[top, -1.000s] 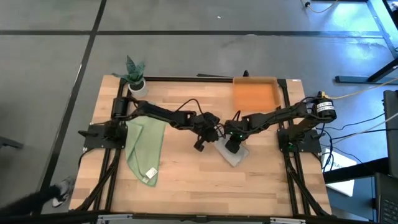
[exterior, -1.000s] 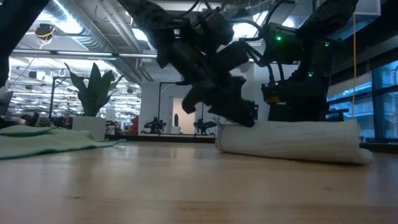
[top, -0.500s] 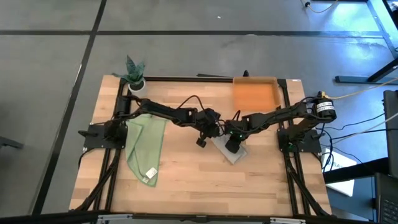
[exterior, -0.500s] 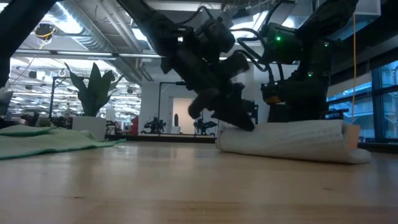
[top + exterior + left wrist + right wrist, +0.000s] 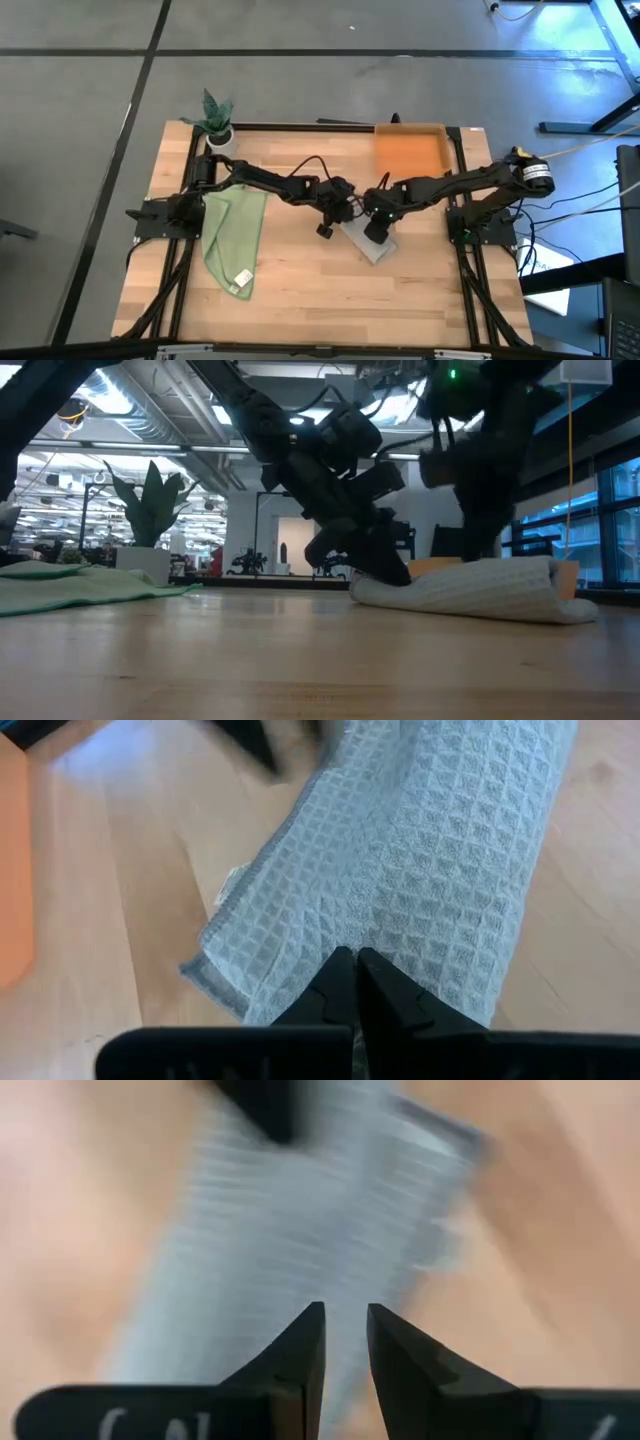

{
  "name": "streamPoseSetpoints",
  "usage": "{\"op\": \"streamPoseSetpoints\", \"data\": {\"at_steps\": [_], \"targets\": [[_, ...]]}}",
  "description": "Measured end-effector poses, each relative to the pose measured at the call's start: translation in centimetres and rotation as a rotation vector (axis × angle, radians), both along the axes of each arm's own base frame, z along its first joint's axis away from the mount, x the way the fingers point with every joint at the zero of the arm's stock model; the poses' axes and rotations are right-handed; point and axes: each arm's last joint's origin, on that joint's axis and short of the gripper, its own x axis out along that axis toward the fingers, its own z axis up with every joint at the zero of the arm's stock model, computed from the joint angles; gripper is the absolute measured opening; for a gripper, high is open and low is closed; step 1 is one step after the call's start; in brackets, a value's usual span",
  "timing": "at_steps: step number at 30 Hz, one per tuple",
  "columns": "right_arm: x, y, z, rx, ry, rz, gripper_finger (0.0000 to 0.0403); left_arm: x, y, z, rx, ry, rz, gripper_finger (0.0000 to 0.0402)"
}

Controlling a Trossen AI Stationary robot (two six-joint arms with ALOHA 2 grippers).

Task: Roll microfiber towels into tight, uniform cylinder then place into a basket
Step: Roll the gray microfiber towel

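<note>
Two dark grippers meet at the rolled, waffle-textured light grey microfiber towel [image 5: 368, 241] mid-table; left gripper [image 5: 355, 970] fingers pressed together against it; right gripper [image 5: 345, 1330] fingers slightly apart above it. Shallow orange basket [image 5: 410, 151] sits near, at the far edge.

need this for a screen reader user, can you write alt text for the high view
Seen from above, two dark robot arms meet mid-table over a rolled grey towel, the left gripper shut beside it, the right gripper above it. A green towel lies flat at left, an orange basket at the far edge.

Potted plant [image 5: 216, 117] at table [image 5: 300, 290] corner
</note>
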Motion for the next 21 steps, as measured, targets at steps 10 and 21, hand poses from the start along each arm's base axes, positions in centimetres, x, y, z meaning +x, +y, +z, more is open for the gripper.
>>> {"op": "streamPoseSetpoints", "data": {"at_steps": [10,21], "targets": [[1.3,2.6,-0.5,0.085,-0.151,0.115,0.0079,0.0,0.1,-0.1,-0.018,0.004,0.02,0.0],[0.9,2.7,-3.6,0.107,-0.03,0.067,0.0079,-0.1,0.1,0.0,-0.031,0.006,0.034,0.0]]}}
